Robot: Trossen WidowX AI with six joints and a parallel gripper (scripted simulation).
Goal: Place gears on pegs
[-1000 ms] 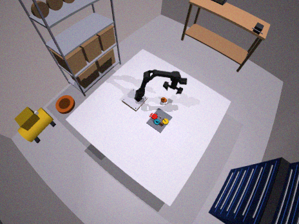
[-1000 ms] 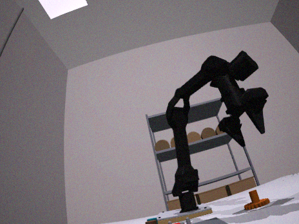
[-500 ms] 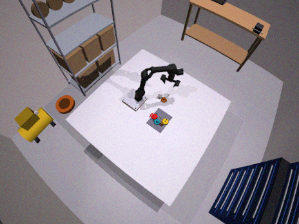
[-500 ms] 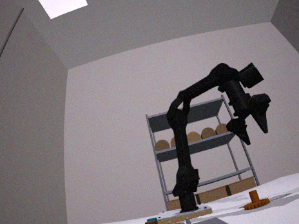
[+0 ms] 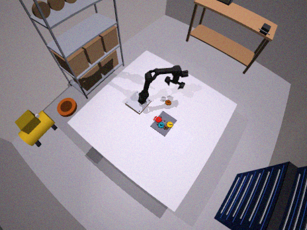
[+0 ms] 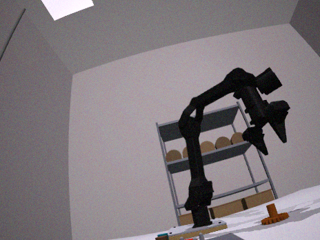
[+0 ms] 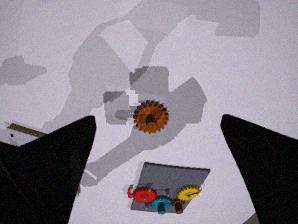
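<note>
The grey board (image 5: 168, 116) (image 7: 172, 176) bears the red gear (image 5: 158, 117) (image 7: 144, 195) and the yellow gear (image 5: 170, 123) (image 7: 189, 193) with its black stripe. A teal gear (image 5: 161, 125) (image 7: 161, 201) is on the board beside the red gear. A small brown gear (image 5: 166, 127) (image 7: 178, 206) is between teal and yellow. Exact tooth contact and seating are too small to tell. A loose orange gear (image 5: 168, 102) (image 6: 274, 218) (image 7: 151, 120) stands on the table, knob up. My gripper (image 5: 175, 84) (image 6: 276, 148) (image 7: 161, 121) is open and empty, high above the orange gear.
The arm's base plate (image 5: 130, 105) (image 7: 20, 131) is on the table to one side of the board. Small empty pegs show faintly on the board behind the teal gear. Shelves, a workbench and a blue cabinet stand off the table.
</note>
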